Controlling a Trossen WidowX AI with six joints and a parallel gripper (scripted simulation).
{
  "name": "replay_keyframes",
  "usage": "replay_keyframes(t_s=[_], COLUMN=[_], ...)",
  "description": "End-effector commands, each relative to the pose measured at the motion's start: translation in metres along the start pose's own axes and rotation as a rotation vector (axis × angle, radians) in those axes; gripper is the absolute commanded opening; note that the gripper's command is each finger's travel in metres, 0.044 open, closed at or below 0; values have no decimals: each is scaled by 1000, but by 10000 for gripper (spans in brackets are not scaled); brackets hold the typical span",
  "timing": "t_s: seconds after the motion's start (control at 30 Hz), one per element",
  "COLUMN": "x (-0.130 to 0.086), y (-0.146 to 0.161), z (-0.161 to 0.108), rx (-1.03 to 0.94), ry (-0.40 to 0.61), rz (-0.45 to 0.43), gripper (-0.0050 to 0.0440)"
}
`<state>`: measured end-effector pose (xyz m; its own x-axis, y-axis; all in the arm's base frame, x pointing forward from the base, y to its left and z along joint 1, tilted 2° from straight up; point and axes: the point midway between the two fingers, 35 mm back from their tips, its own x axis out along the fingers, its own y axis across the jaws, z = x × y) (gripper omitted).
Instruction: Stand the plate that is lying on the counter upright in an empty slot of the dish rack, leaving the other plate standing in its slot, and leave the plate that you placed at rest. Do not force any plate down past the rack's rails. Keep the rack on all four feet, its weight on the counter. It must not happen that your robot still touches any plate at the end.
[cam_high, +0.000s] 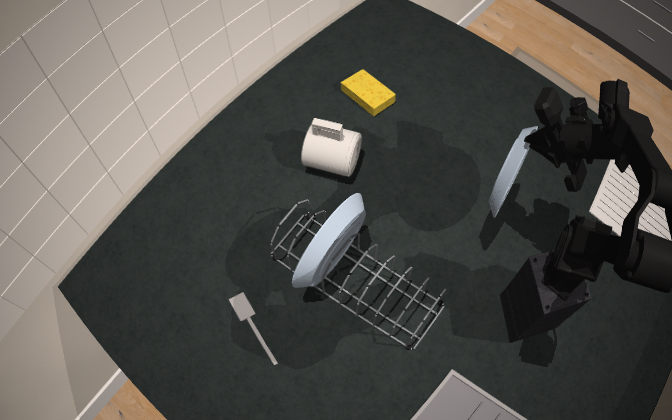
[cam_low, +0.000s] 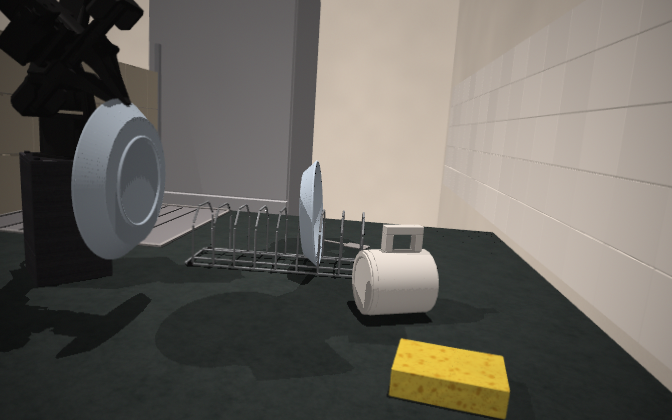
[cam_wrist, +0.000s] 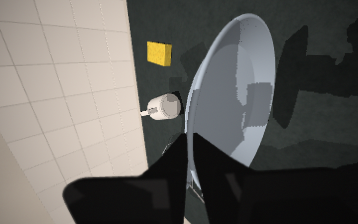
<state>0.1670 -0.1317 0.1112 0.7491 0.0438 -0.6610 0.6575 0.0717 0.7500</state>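
Observation:
My gripper (cam_high: 531, 139) is shut on the rim of a pale blue plate (cam_high: 511, 170) and holds it on edge in the air, well right of the rack. The plate also shows in the exterior view (cam_low: 118, 179), hanging from my fingers (cam_low: 112, 97), and fills the wrist view (cam_wrist: 230, 95) with my fingers clamped on its rim. The wire dish rack (cam_high: 357, 276) stands on the dark counter. A second pale blue plate (cam_high: 330, 241) stands upright in a slot near the rack's far end; it also shows in the exterior view (cam_low: 311, 212). Several slots toward my side hold nothing.
A white mug (cam_high: 331, 149) lies on its side behind the rack. A yellow sponge (cam_high: 368, 91) lies further back. A spatula (cam_high: 251, 325) lies left of the rack. My arm's base (cam_high: 545, 295) stands right of the rack. A ribbed drainboard (cam_high: 625, 205) is at the right edge.

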Motion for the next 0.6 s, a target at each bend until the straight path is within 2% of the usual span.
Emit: replay_keyframes(t_s=[0.0,0.57], x=[0,8], y=[2,8], z=[0,-10], rx=[-2,-38], ry=[4,21], rz=[12,-23], gripper=[0,0])
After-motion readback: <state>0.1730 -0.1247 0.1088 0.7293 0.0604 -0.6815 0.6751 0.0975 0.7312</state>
